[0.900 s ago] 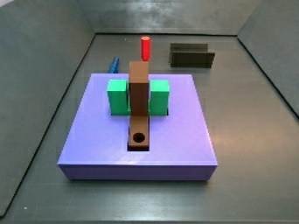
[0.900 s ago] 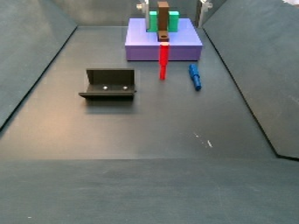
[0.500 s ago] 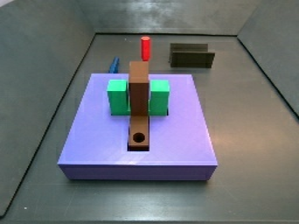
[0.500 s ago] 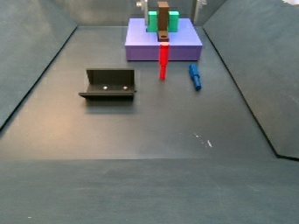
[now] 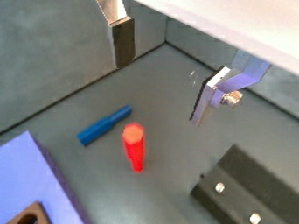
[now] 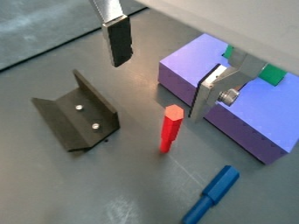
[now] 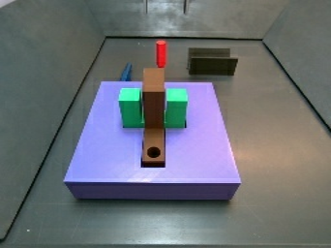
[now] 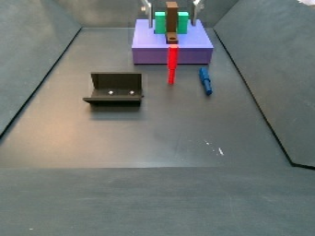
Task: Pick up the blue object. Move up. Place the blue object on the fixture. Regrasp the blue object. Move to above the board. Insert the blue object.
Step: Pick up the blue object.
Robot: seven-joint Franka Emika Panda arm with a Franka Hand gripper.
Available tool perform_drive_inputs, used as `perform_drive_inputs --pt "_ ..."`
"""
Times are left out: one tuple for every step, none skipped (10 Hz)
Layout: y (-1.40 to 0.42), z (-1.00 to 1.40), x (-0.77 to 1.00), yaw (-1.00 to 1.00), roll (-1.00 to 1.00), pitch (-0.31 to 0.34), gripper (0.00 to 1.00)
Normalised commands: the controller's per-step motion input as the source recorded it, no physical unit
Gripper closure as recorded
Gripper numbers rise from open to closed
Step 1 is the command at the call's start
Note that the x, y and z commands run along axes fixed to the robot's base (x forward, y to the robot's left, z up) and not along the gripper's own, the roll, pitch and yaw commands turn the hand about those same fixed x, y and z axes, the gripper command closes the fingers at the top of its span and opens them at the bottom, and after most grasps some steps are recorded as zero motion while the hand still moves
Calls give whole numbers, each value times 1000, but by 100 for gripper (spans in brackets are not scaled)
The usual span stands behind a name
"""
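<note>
— Gripper first: where is it, and is it holding anything?

— High above the floor, over the ground between the fixture and the board. Its fingers stand wide apart with nothing between them; only bare floor and the red peg show in the gap. In the side views just its fingertips peek in at the upper edge.

— And the blue object?

— Lying flat on the floor, just beside the board's edge and near the red peg but apart from it. A side view shows it well clear of the fixture.

— Why stay so high and spread?

— My reading: pickup has not begun, and open jaws suit a descent over a lying peg.

— What makes it awkward?

— The red peg stands upright close by, so a finger could clip it. The brown bar with its hole waits on the board, braced between the two green blocks.
</note>
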Motion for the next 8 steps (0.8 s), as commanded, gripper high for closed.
perform_drive_inputs --pt "-117 -403 14 0 -199 -113 0" --pt "-109 -391 0 0 -173 -89 0" --pt "-140 -386 26 0 -157 -83 0" --pt "-149 -463 46 -63 -89 -86 0" --pt "-146 -417 14 0 -50 -69 0" --pt "-114 -386 6 0 -63 -51 0" --pt "-123 -366 0 0 -47 -43 0" --pt "-97 -346 0 0 -49 -27 0"
